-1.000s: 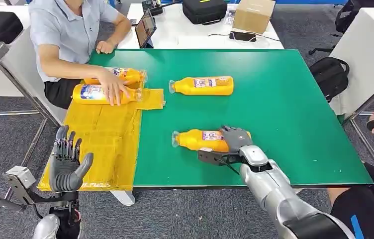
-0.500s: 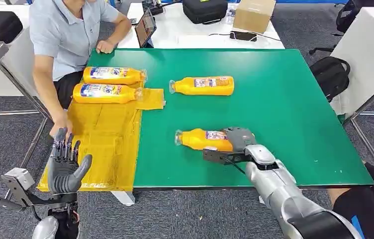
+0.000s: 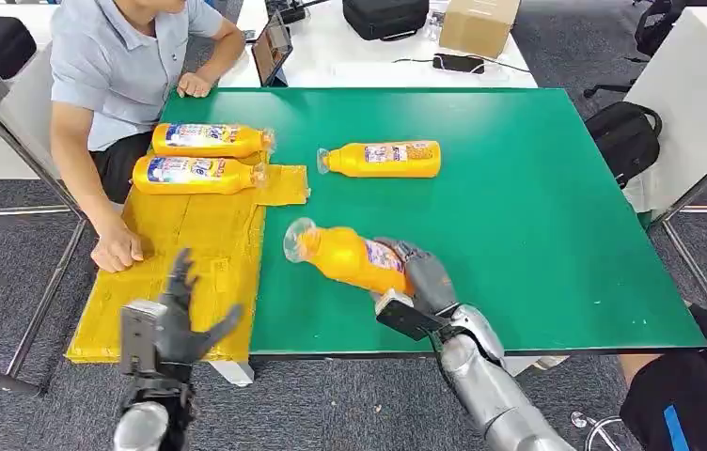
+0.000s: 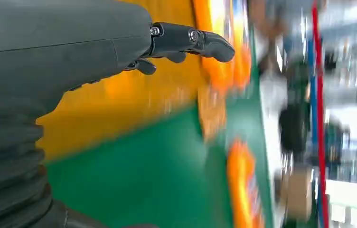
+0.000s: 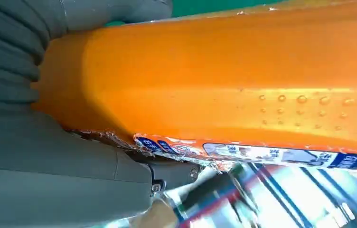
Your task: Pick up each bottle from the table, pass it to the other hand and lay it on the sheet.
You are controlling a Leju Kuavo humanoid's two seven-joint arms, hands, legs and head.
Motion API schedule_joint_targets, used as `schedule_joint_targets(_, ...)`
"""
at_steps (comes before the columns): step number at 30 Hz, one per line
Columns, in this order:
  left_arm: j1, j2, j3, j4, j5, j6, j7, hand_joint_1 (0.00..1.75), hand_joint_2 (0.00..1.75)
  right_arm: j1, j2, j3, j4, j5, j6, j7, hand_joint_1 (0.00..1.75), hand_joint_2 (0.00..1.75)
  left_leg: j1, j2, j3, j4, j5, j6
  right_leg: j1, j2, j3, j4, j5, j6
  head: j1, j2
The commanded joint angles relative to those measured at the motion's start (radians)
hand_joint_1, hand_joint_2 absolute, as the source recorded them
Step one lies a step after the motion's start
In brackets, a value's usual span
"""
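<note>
My right hand grips an orange bottle by its base and holds it lifted and tilted above the green table, cap end pointing left toward the yellow sheet. The right wrist view has the same bottle pressed against the hand. My left hand hovers with fingers spread over the sheet's near edge, holding nothing; its dark fingers appear in the blurred left wrist view. Two more orange bottles lie at the sheet's far end. Another bottle lies on the table.
A person sits at the table's left side, one hand resting on the sheet's left edge. A tablet, black case and cardboard box stand on the white table behind. A black backpack lies on the floor at right.
My right hand has lifted the bottle off the table and carried it left, tilting it. My left hand swung right and down over the sheet. The person's hand moved down to the sheet's edge.
</note>
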Motion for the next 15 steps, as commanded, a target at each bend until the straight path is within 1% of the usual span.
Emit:
schedule_joint_targets(1, 0.0, 0.033, -0.195, 0.073, 0.041, -0.083, -0.049, 0.0, 1.75, 0.046, 0.078, -0.037, -0.223, -0.098, 0.01, -0.027, 1.75, 1.75, -0.001, 0.0, 0.002, -0.001, -0.002, 0.002, 0.0, -0.001, 0.002, -0.001, -0.002, -0.003, 0.0, 0.0)
schedule_joint_targets(4, -0.002, 0.045, -0.201, 0.066, 0.041, -0.1, -0.059, 0.0, 1.75, 0.044, 0.078, -0.039, -0.209, -0.11, 0.015, -0.04, 1.75, 1.75, -0.002, 0.0, 0.001, -0.001, -0.001, 0.001, -0.001, -0.002, 0.0, -0.001, -0.002, -0.002, 0.0, 0.0)
schedule_joint_targets(5, -0.002, 0.054, -0.211, 0.058, 0.029, -0.114, -0.079, 0.0, 1.75, 0.041, 0.08, -0.032, -0.199, -0.116, 0.031, -0.046, 1.75, 1.75, -0.002, 0.0, -0.001, -0.001, -0.001, 0.001, -0.001, -0.001, -0.001, -0.001, -0.001, -0.001, -0.001, 0.0)
schedule_joint_targets(7, -0.002, 0.061, -0.235, 0.046, -0.011, -0.119, -0.092, 0.0, 1.75, 0.045, 0.091, -0.01, -0.194, -0.126, 0.061, -0.055, 1.75, 1.75, -0.001, 0.0, 0.002, -0.001, -0.002, 0.001, 0.0, -0.001, 0.001, -0.001, -0.002, -0.003, 0.0, 0.0)
schedule_joint_targets(9, -0.004, 0.061, -0.247, 0.039, -0.034, -0.118, -0.097, 0.0, 1.75, 0.042, 0.101, 0.011, -0.185, -0.124, 0.082, -0.053, 1.66, 1.75, -0.001, 0.001, 0.001, -0.001, -0.002, 0.001, 0.0, -0.001, 0.0, -0.001, -0.001, -0.003, -0.001, 0.0)
schedule_joint_targets(10, -0.01, 0.061, -0.256, 0.035, -0.04, -0.127, -0.097, 0.0, 1.75, 0.033, 0.111, 0.033, -0.167, -0.122, 0.111, -0.043, 1.62, 1.75, -0.001, 0.001, 0.0, -0.001, -0.001, 0.001, 0.0, 0.0, -0.001, -0.001, -0.001, -0.002, 0.0, 0.0)
schedule_joint_targets(11, -0.015, 0.055, -0.255, 0.036, -0.038, -0.135, -0.095, 0.0, 1.75, 0.024, 0.118, 0.054, -0.148, -0.112, 0.122, -0.044, 1.62, 1.75, -0.001, 0.001, 0.001, -0.001, -0.002, 0.001, 0.0, 0.0, 0.0, -0.001, -0.001, -0.003, -0.001, 0.0)
schedule_joint_targets(13, -0.036, 0.043, -0.249, 0.045, -0.007, -0.169, -0.091, 0.0, 1.75, 0.013, 0.127, 0.133, -0.106, -0.032, 0.104, -0.055, 1.66, 1.75, 0.0, 0.002, -0.002, 0.0, -0.001, 0.001, 0.0, 0.001, -0.003, 0.0, 0.0, -0.001, 0.0, 0.0)
schedule_joint_targets(15, -0.05, 0.025, -0.233, 0.05, 0.009, -0.164, -0.077, 0.0, 1.75, 0.027, 0.149, 0.171, -0.092, 0.006, 0.071, -0.063, 1.69, 1.75, -0.001, 0.002, -0.001, -0.001, -0.001, 0.001, 0.0, 0.001, -0.002, 0.0, -0.001, -0.001, 0.0, 0.0)
